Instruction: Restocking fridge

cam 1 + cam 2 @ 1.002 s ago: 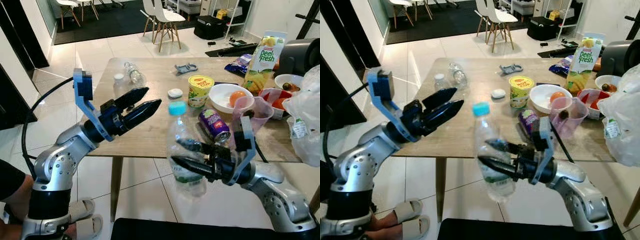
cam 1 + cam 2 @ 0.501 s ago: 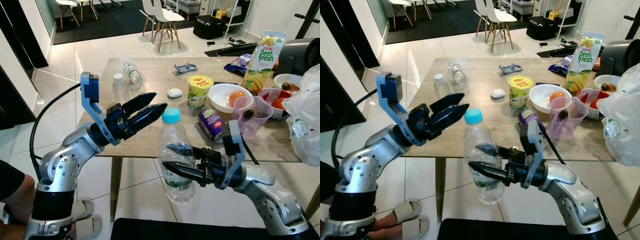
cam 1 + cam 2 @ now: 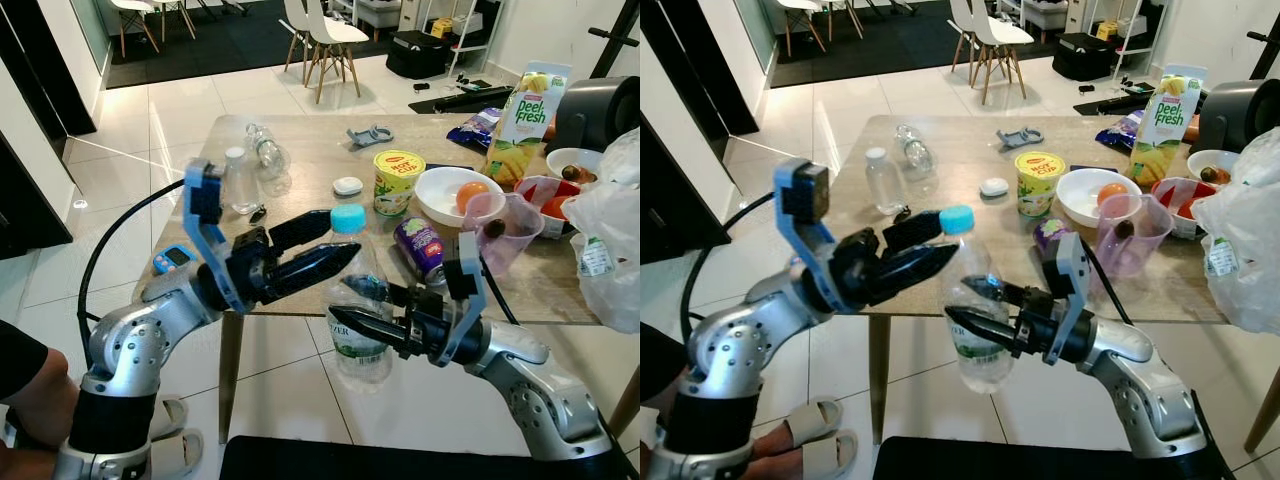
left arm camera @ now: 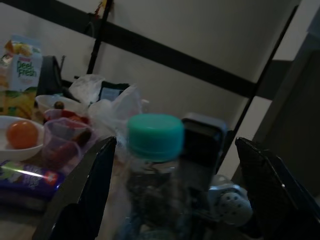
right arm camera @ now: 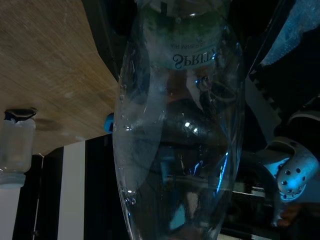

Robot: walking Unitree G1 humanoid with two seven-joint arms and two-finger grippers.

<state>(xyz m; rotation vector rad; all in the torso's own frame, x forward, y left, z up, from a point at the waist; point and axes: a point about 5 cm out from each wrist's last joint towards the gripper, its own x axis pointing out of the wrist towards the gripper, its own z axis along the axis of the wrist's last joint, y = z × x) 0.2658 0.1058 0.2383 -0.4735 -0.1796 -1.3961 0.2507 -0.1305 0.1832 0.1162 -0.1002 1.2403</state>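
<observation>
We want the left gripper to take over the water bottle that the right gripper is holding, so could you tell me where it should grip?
Probably the neck just below the blue cap of the water bottle, approached from the robot's left. The right gripper holds the labelled middle, and the open left gripper already straddles the upright top.

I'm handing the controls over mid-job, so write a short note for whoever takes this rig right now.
Right gripper: shut on the water bottle, held upright in front of the table edge.
Left gripper: fingers open on either side of the bottle's blue cap, not yet closed.
Done: one bottle lifted.
Left: juice carton, purple can, yellow cup and two small bottles sit on the table. No fridge in sight.
</observation>
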